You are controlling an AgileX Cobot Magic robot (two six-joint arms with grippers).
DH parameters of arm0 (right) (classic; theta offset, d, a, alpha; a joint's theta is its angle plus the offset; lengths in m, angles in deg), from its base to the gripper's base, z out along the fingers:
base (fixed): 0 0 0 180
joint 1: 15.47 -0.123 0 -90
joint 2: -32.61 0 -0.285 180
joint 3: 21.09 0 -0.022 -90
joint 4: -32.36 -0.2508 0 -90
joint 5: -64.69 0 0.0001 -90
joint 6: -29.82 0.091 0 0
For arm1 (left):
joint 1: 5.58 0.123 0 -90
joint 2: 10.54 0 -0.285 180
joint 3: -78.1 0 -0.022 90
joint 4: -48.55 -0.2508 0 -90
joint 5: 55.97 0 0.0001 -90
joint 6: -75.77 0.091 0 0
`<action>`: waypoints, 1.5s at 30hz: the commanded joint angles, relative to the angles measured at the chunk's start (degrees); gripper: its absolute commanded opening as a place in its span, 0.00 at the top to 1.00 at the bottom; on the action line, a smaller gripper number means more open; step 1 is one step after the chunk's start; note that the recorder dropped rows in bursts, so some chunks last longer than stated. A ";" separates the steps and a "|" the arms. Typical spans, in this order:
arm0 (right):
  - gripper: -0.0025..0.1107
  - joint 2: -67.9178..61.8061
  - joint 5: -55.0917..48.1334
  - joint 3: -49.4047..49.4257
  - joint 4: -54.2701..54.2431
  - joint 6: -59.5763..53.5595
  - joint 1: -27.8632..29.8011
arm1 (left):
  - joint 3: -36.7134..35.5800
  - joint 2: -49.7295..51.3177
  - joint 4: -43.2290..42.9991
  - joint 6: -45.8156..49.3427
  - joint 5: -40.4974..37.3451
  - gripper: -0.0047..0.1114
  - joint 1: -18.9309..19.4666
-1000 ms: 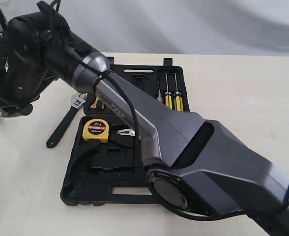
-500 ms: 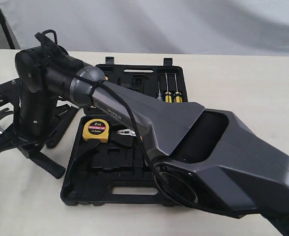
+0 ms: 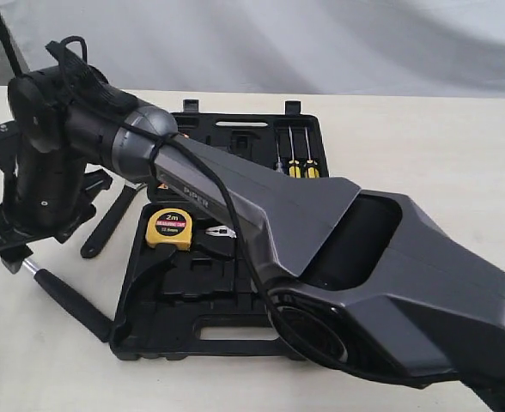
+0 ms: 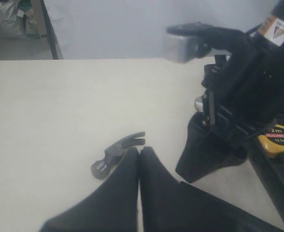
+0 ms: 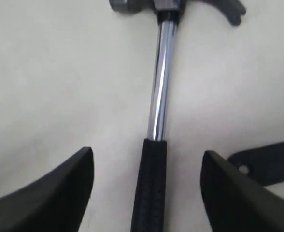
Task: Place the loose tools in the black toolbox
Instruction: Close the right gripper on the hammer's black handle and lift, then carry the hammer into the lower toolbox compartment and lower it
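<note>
At the far left of the exterior view my right gripper (image 5: 147, 159) hangs over the claw hammer (image 3: 63, 296), spread wide. In the right wrist view its two fingers (image 5: 69, 188) stand on either side of the black rubber handle, clear of it, and the bright steel shaft runs up to the head at the top edge of the frame. The hammer lies flat on the pale table (image 3: 424, 172), outside the case, its handle end right at the lower left corner of the black toolbox (image 3: 201, 330); just right of the gripper the adjustable wrench (image 3: 106, 225) also lies on the table, slanted, beside the toolbox's left edge. The toolbox lies open in the middle of the frame, largely covered by my right arm; a yellow tape measure (image 3: 169, 227) sits in its near half with pliers (image 3: 221, 233) just to the right; yellow-handled screwdrivers (image 3: 300, 170) rest in the far half. My left gripper (image 4: 139, 151), at the bottom centre of the left wrist view, is pressed together on nothing; the hammer head shows just beyond its tips.
</note>
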 commanded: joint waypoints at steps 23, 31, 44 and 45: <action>0.98 -7.41 0.96 -1.62 7.45 -2.01 -3.37 | -0.53 -0.46 0.78 -0.59 0.97 0.95 0.19; 0.98 -5.60 -1.46 -10.91 7.83 -1.91 -3.37 | -0.53 -0.46 0.78 -0.59 0.97 0.95 0.19; 0.98 1.29 -1.46 -11.76 5.27 -2.02 -3.04 | -0.53 -0.46 0.78 -0.59 0.97 0.95 0.19; 0.98 2.59 -1.46 -10.16 5.73 -2.14 -2.86 | -0.53 -0.46 0.78 -0.59 0.97 0.95 0.19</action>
